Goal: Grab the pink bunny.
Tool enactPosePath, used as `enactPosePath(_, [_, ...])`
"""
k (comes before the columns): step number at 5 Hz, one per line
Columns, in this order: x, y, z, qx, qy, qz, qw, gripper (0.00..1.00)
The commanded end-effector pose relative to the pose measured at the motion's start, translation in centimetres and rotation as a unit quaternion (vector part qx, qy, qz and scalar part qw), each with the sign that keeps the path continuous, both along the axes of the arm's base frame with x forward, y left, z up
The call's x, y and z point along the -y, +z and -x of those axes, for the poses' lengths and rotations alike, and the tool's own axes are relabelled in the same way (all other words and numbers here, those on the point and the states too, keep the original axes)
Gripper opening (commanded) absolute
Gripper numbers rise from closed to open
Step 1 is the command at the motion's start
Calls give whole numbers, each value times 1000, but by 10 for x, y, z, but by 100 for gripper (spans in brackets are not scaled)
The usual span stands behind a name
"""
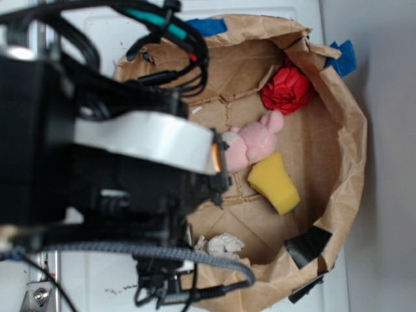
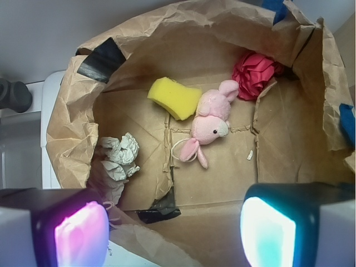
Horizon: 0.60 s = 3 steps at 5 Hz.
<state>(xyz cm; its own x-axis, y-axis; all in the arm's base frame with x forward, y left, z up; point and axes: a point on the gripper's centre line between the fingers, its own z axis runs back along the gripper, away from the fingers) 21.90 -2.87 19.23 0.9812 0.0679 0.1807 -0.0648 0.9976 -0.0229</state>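
The pink bunny (image 1: 250, 144) (image 2: 210, 121) lies on the cardboard floor inside the brown paper bag, near the middle, its ears trailing out from its head. It touches the yellow sponge (image 2: 174, 97) (image 1: 275, 182). My gripper (image 2: 175, 233) hangs above the bag's near wall, well short of the bunny, with its jaws wide apart and nothing between them. One pad glows pink at the lower left and the other cyan at the lower right of the wrist view. In the exterior view the arm's black body covers the left half and hides the fingers.
The paper bag's crumpled walls (image 2: 67, 122) (image 1: 348, 140) ring the floor. A red wrinkly ball (image 2: 253, 74) (image 1: 287, 90) sits in the far corner. Crumpled grey paper (image 2: 119, 157) (image 1: 222, 245) lies by the left wall. Black tape (image 2: 100, 58) and blue tape (image 1: 342, 57) patch the rim.
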Motion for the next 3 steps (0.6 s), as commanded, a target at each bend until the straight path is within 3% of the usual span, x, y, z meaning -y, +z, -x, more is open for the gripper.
enactPosePath(1, [1, 9, -2, 15, -3, 1, 1000, 100])
enactPosePath(3, [-4, -34, -24, 34, 62, -32, 997, 100])
